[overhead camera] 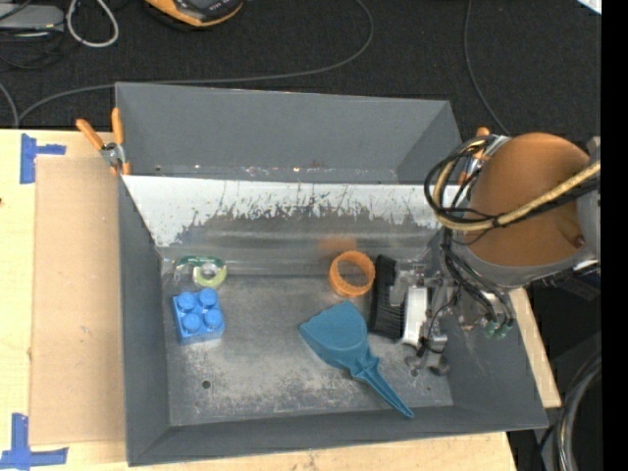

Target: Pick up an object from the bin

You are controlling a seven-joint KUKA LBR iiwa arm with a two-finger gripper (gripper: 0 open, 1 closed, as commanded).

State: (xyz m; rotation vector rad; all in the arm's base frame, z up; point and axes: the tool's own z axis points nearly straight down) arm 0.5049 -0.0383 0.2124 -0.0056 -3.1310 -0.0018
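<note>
Hanging low inside the grey metal bin (285, 135), the gripper (432, 361) sits close to the right wall and toward the front-right corner, just above the floor. Whether it is spread or closed up I cannot tell from this angle (its dark lower parts merge with the shadowed floor), and nothing can be seen held in it. Above it the wrist carries a rounded orange cover (520, 204), with a bundle of black and yellow cables (456, 175) looping over the side of the cover that faces the bin's middle.

Nearest the gripper, just beside it toward the bin's middle, is a black oblong thing (385, 297) with its long side running front to back; I cannot tell what it is. In front of that lies a blue scoop (339, 337). Its broad pan is near the middle of the floor and its tapering handle points at the front-right corner, with the tip near the gripper but apart from it. An orange ring (351, 273) lies just beside the black thing's back end, at the foot of the back wall, opening upward.

Well apart from the gripper, near the left wall, lies a blue toy brick (199, 315) with four round studs on top. Just behind it, toward the back-left corner, is a small roll of tape (206, 271) with a greenish core.
</note>
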